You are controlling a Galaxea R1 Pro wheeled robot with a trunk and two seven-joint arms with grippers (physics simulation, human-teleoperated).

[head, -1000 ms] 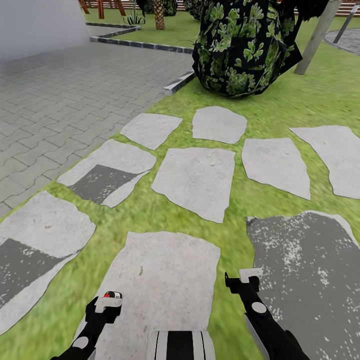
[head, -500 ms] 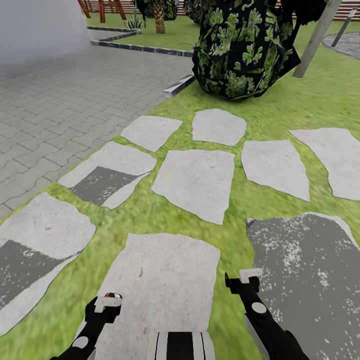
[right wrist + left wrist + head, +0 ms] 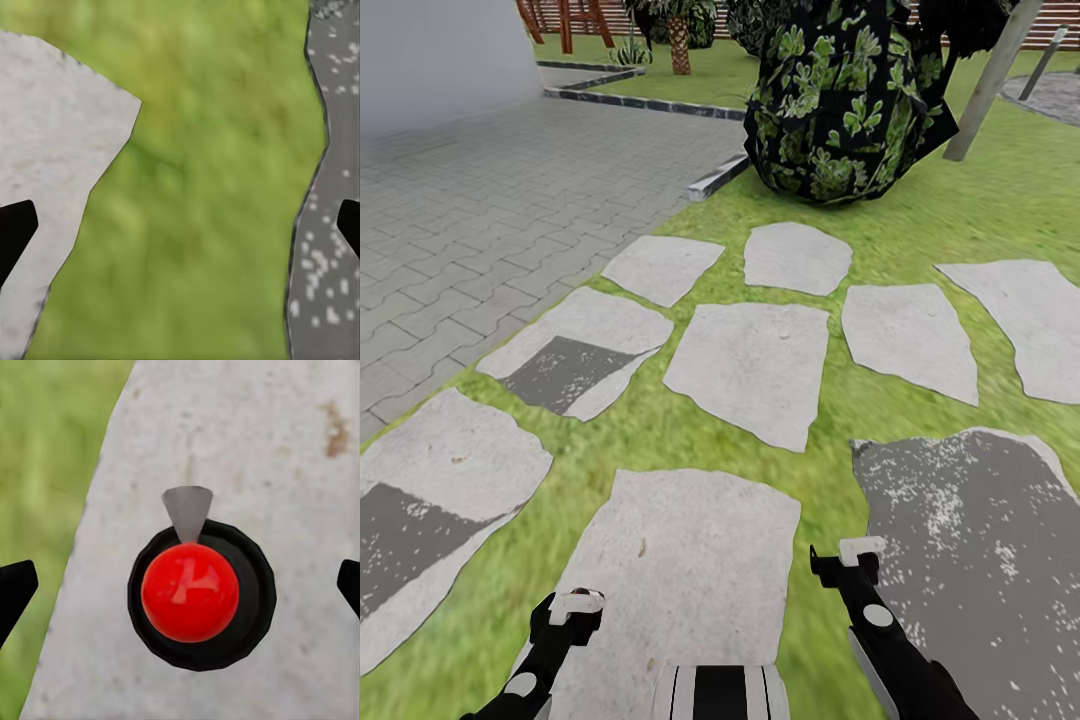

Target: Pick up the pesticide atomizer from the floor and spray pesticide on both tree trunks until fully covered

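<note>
Open flat stepping stones (image 3: 752,365) ahead; dark bush (image 3: 847,95) beyond.

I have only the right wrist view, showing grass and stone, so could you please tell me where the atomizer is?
Observer: The atomizer sits on a pale slab, centred in front of the left gripper.
Operator: Is that gripper shut on it?
Observer: No, its fingers are wide apart, clear of it.
Operator: Is any trunk ahead?
Observer: Yes, a pale trunk rises from the lawn ahead to the right, beside a dark bush.

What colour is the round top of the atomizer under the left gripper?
Glossy red top in a black ring, clearest in the left wrist view.
</note>
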